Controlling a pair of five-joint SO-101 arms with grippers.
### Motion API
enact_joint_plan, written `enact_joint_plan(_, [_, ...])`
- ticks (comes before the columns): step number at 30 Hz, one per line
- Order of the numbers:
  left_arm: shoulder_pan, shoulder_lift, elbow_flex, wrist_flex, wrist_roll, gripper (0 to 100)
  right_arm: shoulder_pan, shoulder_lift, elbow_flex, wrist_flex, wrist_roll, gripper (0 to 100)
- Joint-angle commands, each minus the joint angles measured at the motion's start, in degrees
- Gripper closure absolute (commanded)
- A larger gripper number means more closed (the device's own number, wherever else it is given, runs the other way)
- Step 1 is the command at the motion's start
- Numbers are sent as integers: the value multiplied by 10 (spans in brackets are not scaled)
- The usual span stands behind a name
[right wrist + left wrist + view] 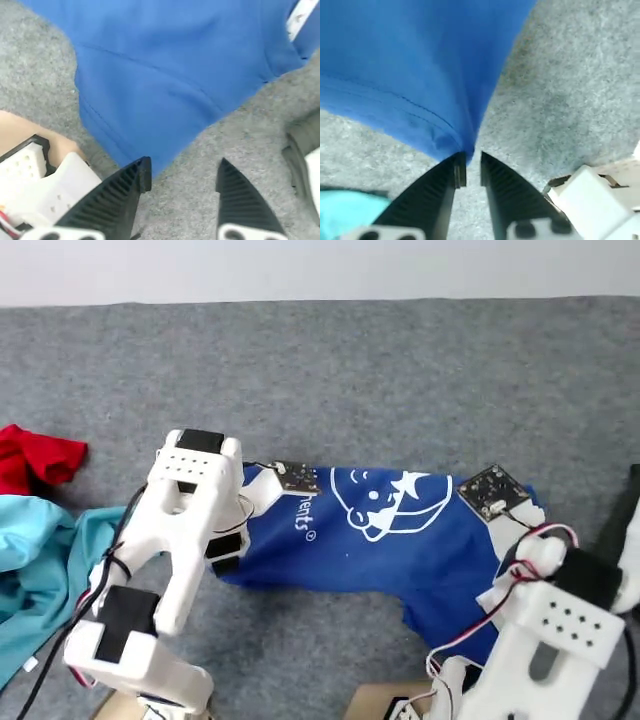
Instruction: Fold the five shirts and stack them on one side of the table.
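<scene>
A blue shirt (400,550) with a white print lies spread across the middle of the grey table cover. At the shirt's left edge, my left gripper (226,552) is slightly open, with a corner of blue cloth (435,100) at its left fingertip and bare grey cover showing in the narrow slit between the fingertips. My right gripper (182,175) stands open just off the shirt's right edge (165,100), over bare grey cover, with nothing between its fingers. In the high view the right gripper (512,568) sits at the shirt's right side.
A red shirt (35,460) and a teal shirt (40,550) lie heaped at the left edge. A dark garment (300,145) shows by the right edge. Cardboard (375,702) lies at the front between the arm bases.
</scene>
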Motion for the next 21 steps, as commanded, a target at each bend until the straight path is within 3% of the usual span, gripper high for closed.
enact_joint_plan(1, [1, -60, -28, 18, -4, 911, 6, -38, -17, 13, 6, 765])
enact_joint_plan(10, [-6, -188, -65, 11, 24, 873, 5, -55, -79, -14, -5, 768])
enact_joint_plan(17, [-47, -207, -67, -140, 237, 902, 2, 59, -84, -82, -137, 780])
enact_joint_plan(21, [-41, -171, -68, -208, 354, 968, -18, 166, -126, -102, -238, 882])
